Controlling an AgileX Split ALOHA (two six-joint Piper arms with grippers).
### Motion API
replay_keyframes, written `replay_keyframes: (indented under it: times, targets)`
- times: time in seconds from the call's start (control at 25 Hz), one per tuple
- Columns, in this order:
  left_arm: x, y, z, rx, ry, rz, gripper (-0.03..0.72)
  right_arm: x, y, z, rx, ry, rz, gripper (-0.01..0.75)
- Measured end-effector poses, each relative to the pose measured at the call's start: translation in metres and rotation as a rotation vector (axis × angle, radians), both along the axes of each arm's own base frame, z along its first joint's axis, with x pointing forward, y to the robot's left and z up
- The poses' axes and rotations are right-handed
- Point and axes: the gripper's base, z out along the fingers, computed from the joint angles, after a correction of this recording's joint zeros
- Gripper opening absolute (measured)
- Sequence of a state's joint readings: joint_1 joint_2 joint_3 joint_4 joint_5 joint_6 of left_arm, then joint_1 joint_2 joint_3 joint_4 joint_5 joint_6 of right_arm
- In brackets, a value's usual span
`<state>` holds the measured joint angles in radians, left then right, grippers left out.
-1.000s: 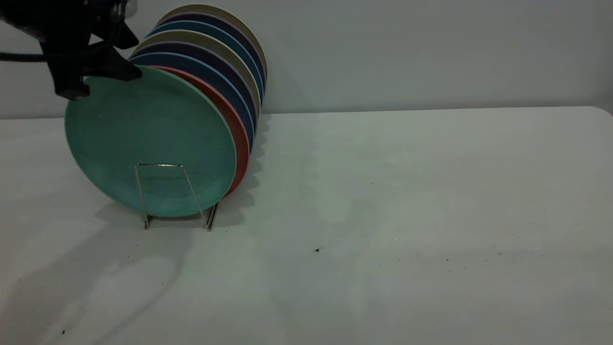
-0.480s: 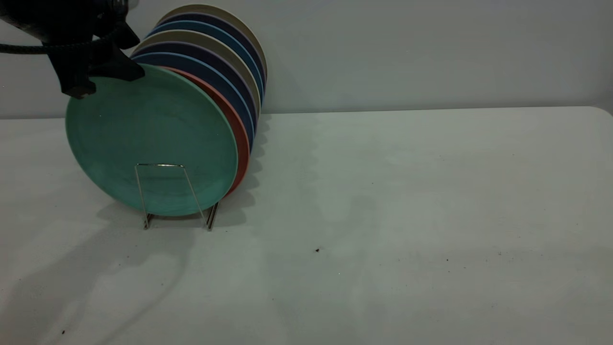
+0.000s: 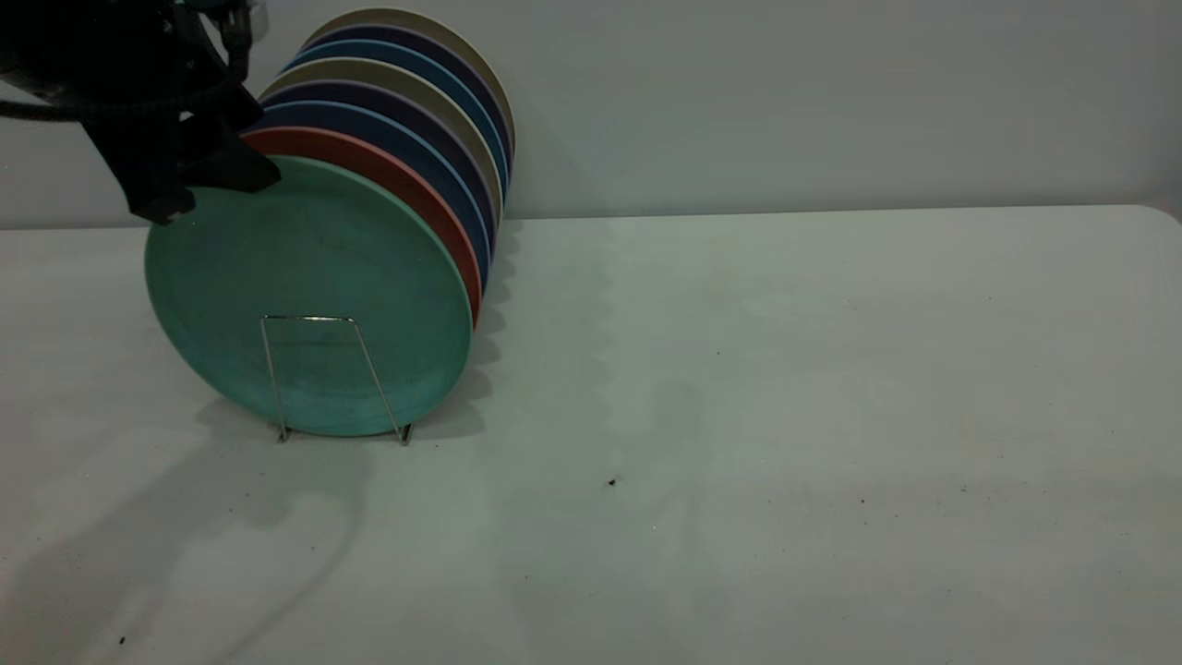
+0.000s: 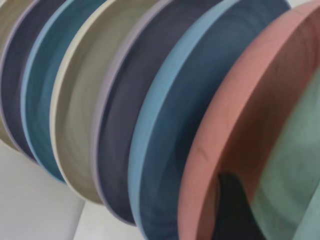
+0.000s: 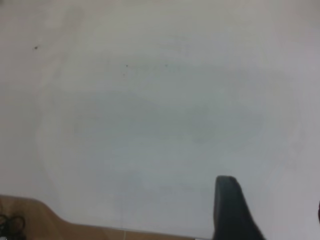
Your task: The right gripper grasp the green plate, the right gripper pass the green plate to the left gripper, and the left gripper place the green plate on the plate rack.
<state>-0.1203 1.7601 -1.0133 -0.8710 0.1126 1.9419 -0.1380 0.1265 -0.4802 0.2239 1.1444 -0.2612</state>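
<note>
We see left gripper (image 3: pixel 199 175) jaws open at green plate (image 3: pixel 309 296) top rim, the plate upright in plate rack (image 3: pixel 332 379); right gripper (image 5: pixel 232 210) jaws unclear.

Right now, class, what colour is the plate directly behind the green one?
Salmon-pink plate; clearest in the left wrist view.

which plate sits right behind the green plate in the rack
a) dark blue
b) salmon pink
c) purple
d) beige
b: the salmon pink plate stands directly behind the green plate, which has the open left gripper at its upper rim while its bottom sits in the plate rack; the dark blue, beige and purple plates stand further back.
</note>
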Motion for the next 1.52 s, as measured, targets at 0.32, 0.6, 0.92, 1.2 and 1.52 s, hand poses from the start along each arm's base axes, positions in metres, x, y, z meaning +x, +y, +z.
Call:
replay_keyframes:
  times: [0.32,0.6,0.92,1.2,1.52]
  targets:
    - [-0.012,0.0,0.013,-0.042,-0.012,0.022,0.461,0.0,0.0,0.0,0.0,0.0,0.0,0.43]
    - [-0.032,0.002,0.02,-0.104,0.013,0.078,0.464,0.0,0.0,0.0,0.0,0.0,0.0,0.43]
    - [-0.092,0.007,0.09,-0.384,-0.093,0.252,0.463,0.0,0.0,0.0,-0.001,0.0,0.0,0.43]
    - [-0.161,0.004,0.137,-0.665,-0.07,0.287,0.44,-0.001,-0.001,0.0,0.004,0.004,0.032,0.43]
    - [-0.224,0.012,0.129,-0.613,0.325,0.47,0.437,-0.002,-0.001,0.0,0.005,0.006,0.069,0.43]
